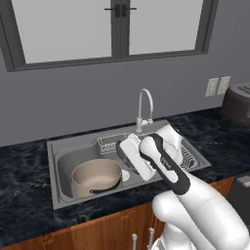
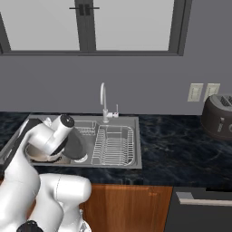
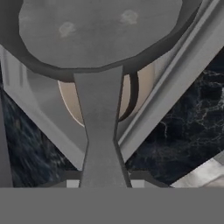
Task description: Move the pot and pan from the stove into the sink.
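Pan [image 3: 98, 30] first: it sits just ahead of the fingers, and its long handle [image 3: 101, 131] runs back between them, so the gripper [image 3: 104, 183] appears to pinch the handle, though the tips themselves are mostly hidden. Beyond and beneath the pan lies the pot [image 1: 96, 177], already resting in the left part of the sink [image 1: 53, 171]. To the right of the fingers runs the sink's rim, then dark counter [image 3: 183, 131]. My worry is the release: let go here and the pan likely lands on the pot's rim or dark handle [image 1: 105, 188], tips and clatters. The long handle could also twist in a narrow pinch.
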Motion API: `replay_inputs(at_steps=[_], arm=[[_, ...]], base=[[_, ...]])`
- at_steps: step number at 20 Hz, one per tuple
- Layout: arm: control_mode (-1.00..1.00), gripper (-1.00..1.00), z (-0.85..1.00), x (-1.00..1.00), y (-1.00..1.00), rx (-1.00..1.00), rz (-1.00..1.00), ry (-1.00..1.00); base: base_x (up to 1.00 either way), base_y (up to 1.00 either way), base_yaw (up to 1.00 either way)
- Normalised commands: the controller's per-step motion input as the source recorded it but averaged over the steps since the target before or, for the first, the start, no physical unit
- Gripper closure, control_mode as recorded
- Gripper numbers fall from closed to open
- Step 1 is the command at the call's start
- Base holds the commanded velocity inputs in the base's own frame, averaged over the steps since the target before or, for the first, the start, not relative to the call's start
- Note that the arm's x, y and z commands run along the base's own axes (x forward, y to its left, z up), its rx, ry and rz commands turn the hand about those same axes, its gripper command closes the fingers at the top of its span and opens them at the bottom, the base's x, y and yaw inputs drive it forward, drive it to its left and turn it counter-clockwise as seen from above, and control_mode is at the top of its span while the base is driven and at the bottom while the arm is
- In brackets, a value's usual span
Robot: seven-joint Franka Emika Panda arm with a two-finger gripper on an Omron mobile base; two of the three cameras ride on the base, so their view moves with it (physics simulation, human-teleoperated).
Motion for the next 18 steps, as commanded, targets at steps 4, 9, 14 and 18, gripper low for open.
replay_inputs(at_steps=[4, 9, 14, 18], arm=[[-1.0, 1.0, -0.28, 0.34, -0.31, 0.0, -0.07, 0.04], [-1.0, 1.0, -0.26, 0.18, -0.14, 0.0, -0.05, 0.02], [-1.0, 1.0, -0.08, 0.01, -0.02, 0.0, 0.0, 0.01], [-1.0, 1.0, -0.29, 0.0, 0.0, 0.0, -0.03, 0.02]], base=[[0.0, 0.0, 0.0], [0.0, 0.0, 0.0], [0.0, 0.0, 0.0], [0.0, 0.0, 0.0]])
